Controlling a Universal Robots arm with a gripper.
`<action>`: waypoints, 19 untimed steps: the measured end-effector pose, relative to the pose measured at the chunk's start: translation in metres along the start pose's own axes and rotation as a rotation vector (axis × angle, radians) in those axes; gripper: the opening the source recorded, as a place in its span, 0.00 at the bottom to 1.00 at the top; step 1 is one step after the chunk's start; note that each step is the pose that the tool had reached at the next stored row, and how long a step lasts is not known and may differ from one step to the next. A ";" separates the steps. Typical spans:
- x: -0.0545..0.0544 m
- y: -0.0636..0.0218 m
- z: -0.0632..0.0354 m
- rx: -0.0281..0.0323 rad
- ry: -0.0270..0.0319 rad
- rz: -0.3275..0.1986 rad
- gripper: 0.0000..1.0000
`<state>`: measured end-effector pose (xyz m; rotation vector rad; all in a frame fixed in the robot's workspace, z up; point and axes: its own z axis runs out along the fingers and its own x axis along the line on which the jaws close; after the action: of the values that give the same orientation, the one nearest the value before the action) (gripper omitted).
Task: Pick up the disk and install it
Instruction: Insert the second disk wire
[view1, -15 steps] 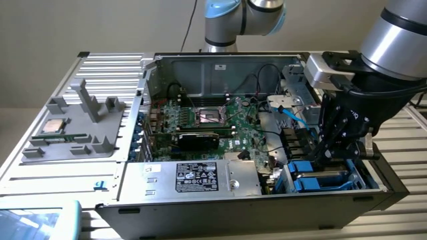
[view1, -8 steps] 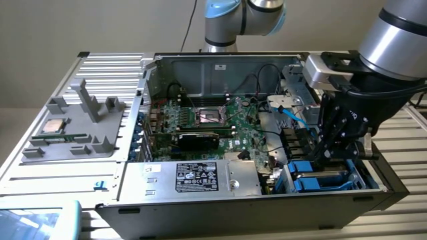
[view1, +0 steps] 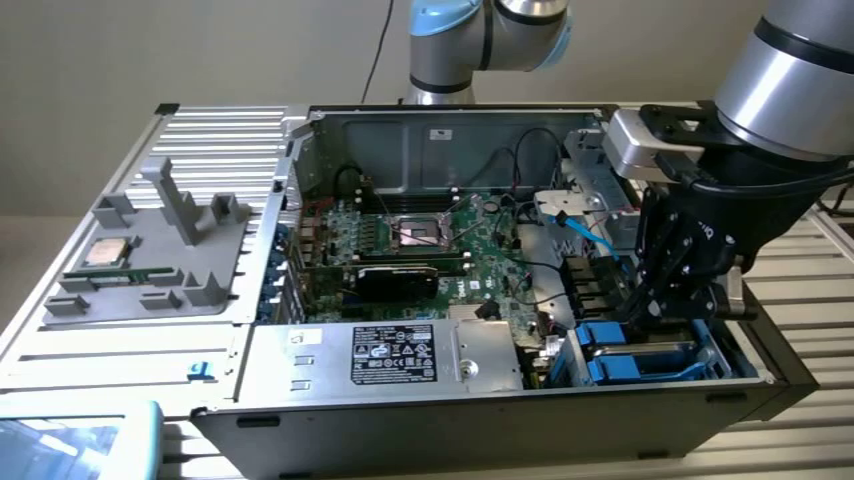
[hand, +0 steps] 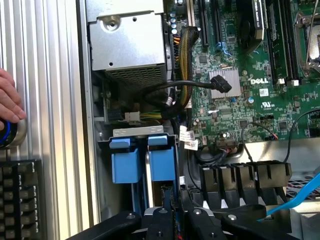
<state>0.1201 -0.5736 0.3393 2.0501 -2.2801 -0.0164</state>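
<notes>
Pincer clamped on the disk (upright, in its blue-framed bay).

The exterior view looks down at an angle from in front of and above the open computer case, far enough off to take in the whole case, the grey tray beside it and the arm. The wrist view sits just behind the gripper, facing down along its fingers, close above the blue drive bays. The 2 views share those bays, the green motherboard and the silver power-supply box, all near the gripper.
</notes>
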 end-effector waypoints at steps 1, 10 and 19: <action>0.000 0.0001 -0.0008 0.0013 0.0000 0.000 0.16; 0.002 0.0023 -0.0052 0.0065 0.0000 -0.005 0.16; 0.003 0.0034 -0.0051 0.0109 -0.0008 -0.023 0.16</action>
<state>0.1167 -0.5765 0.3447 2.0814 -2.2625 -0.0060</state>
